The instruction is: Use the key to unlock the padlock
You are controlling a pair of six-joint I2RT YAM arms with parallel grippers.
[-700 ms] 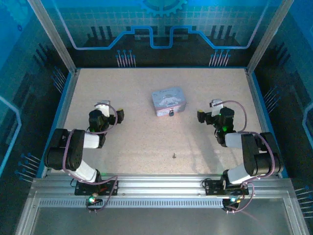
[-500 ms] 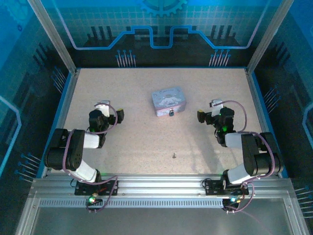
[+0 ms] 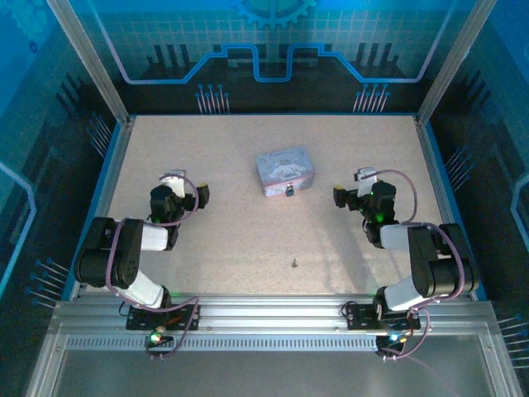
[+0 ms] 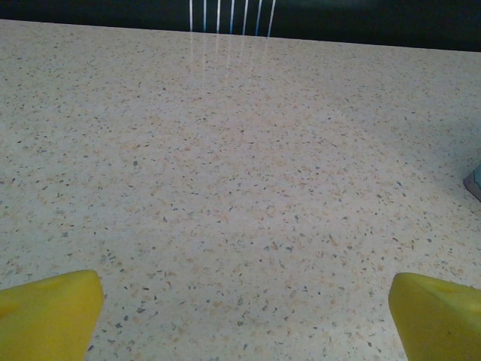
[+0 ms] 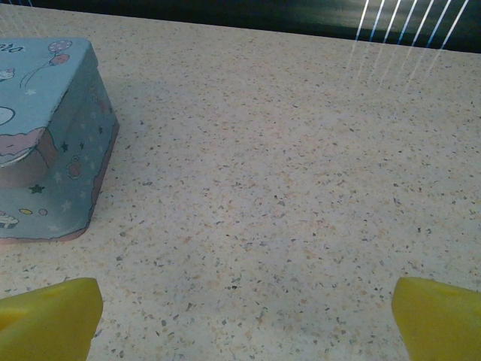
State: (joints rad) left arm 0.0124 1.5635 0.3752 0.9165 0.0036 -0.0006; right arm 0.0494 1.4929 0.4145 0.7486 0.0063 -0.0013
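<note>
Jaws spread wide on the left tool (image 3: 187, 186), nothing held: its yellow fingertips (image 4: 52, 308) frame bare speckled table (image 4: 240, 150). The right tool (image 3: 352, 187) is just as splayed and empty, with the pale blue cartoon tin box (image 5: 45, 128) off to its left. The padlock (image 3: 289, 191), a tiny dark blob, sits against the box's near face. The key (image 3: 294, 263) — a mere dark speck — lies alone toward the table's front edge, between the arms.

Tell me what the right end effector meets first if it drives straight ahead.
Likely nothing: the right end effector faces bare table; the tin box sits off to its left, outside that line, though depth is unclear.
</note>
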